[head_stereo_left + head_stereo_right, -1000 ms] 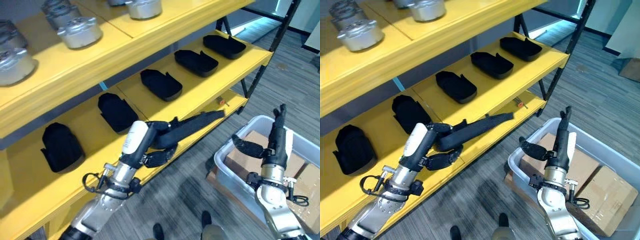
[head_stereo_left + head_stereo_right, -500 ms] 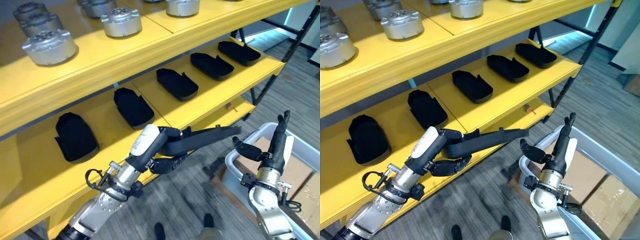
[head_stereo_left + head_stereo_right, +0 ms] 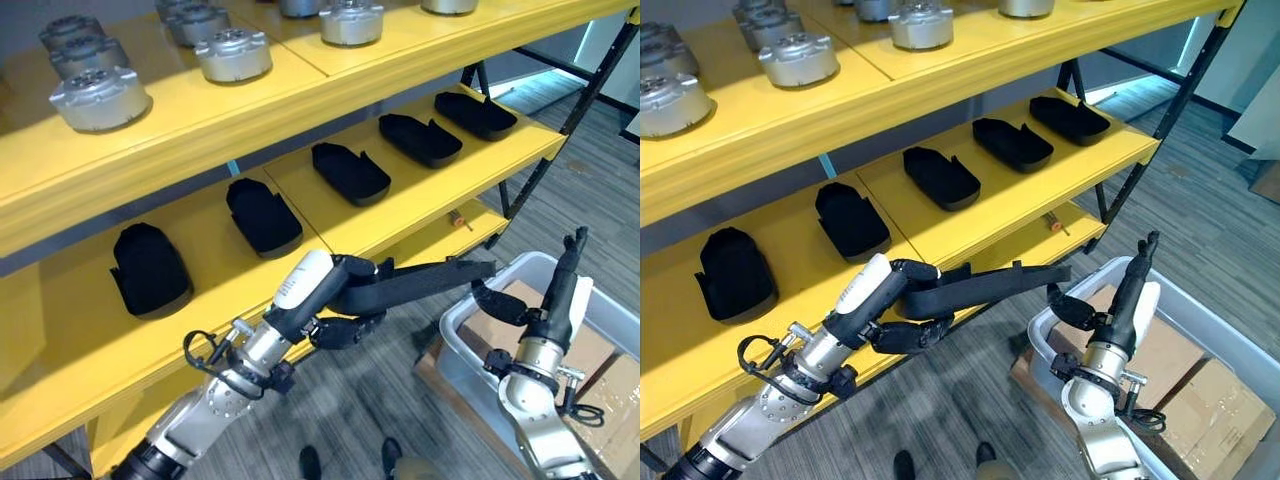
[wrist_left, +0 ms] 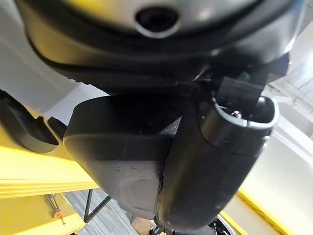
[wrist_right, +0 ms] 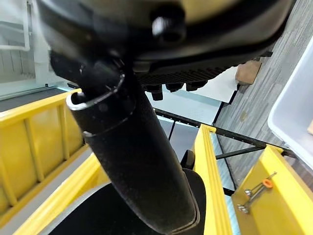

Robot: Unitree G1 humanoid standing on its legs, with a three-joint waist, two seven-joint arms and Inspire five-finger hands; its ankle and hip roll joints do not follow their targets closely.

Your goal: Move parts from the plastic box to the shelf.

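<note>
While my left hand (image 3: 345, 300) curls around a long black part (image 3: 420, 283) just in front of the yellow shelf (image 3: 420, 200), my right hand (image 3: 555, 295) stands with straight fingers over the plastic box (image 3: 470, 330). From my left wrist, the thumb (image 4: 215, 161) presses against that part (image 4: 122, 152). From my right wrist, the thumb (image 5: 132, 156) sticks out, touching nothing.

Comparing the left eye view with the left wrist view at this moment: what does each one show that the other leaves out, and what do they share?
The left eye view alone takes in the silver metal parts on the upper shelf level, the right hand open above the plastic box, and the cardboard cartons inside it. The left wrist view alone gives a close look at the left hand wrapped around the black part. Both show the yellow shelf and another black part resting on it.
</note>
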